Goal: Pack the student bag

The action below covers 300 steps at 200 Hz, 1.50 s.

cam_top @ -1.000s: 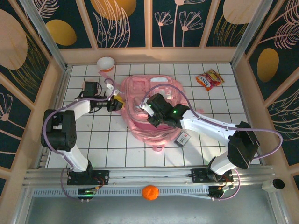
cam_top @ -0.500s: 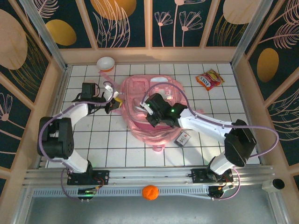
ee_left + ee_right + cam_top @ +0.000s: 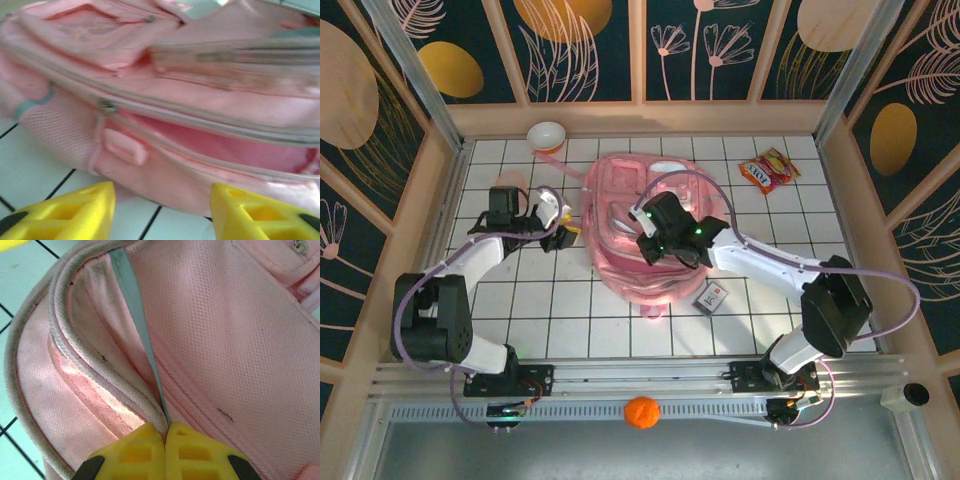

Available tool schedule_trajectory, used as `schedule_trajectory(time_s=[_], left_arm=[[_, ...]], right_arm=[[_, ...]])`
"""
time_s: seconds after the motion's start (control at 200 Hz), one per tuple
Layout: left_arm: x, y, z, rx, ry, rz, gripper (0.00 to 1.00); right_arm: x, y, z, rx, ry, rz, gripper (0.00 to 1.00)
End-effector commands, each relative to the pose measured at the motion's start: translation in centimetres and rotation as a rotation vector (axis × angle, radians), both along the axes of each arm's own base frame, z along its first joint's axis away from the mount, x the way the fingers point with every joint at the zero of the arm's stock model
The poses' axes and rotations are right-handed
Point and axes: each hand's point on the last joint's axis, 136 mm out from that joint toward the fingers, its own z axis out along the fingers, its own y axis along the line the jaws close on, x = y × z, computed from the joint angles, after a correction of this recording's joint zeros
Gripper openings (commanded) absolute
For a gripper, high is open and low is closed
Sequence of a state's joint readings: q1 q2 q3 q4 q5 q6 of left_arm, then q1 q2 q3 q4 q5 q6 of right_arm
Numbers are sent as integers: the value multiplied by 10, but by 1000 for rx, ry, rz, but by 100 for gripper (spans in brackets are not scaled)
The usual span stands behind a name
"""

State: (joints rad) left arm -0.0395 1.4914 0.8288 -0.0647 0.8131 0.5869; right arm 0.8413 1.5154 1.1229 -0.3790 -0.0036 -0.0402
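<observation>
Bag (image 3: pixel 625 285) lies flat in the middle of the tiled tabletop (image 3: pixel 520 310), its pockets facing up, near the centre of the overhead view.

The right hand (image 3: pixel 648 248) reaches in from the lower right and sits on top of the bag. In its wrist view the hand (image 3: pixel 165 440) is pressed shut, and a corded seam (image 3: pixel 107 385) of the bag (image 3: pixel 225 340) runs straight into the pinch. I take that grip to be lifting the fabric, so the mouth gapes while the rest stays on the tiles.

The left hand (image 3: pixel 564 233) is at the bag's left edge, just beside it and not touching. In its wrist view the hand (image 3: pixel 160 215) is spread wide with nothing in it. Both fingers are low in the frame, and the bag (image 3: pixel 65 125) is right ahead. Above them a zipper (image 3: pixel 106 106) line is parted over a darker pink slot. The hand looks lined up on that opening.

A snack packet (image 3: pixel 768 170) lies at upper right, well apart. A small box (image 3: pixel 713 297) sits just beside the bag's lower right edge. Neither is packed yet.
</observation>
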Motion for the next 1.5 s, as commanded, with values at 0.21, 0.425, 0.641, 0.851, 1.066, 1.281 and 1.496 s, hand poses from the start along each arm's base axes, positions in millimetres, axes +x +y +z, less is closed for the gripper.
schedule_trajectory(time_s=[0.21,0.425,0.641,0.851,1.066,1.281,1.496], left_arm=[[18,-3,7,51,-25,-199,66],[13,-21,-14,135,-14,-285,69],[17,-34,-31,87,52,-295,69],[27,-41,-27,37,51,-305,61],[21,-52,-27,41,34,-380,50],[8,-54,-30,57,56,-422,8],[-3,-48,-21,85,32,-368,0]], right_arm=[[-29,-11,28,-101,-165,359,0],[-29,-4,56,-55,-335,521,0],[-31,-4,61,-45,-352,571,0],[-32,-6,60,-46,-341,573,0],[-31,-7,61,-32,-330,559,0],[-11,-16,54,-44,-311,433,0],[16,-25,24,-84,-211,233,0]])
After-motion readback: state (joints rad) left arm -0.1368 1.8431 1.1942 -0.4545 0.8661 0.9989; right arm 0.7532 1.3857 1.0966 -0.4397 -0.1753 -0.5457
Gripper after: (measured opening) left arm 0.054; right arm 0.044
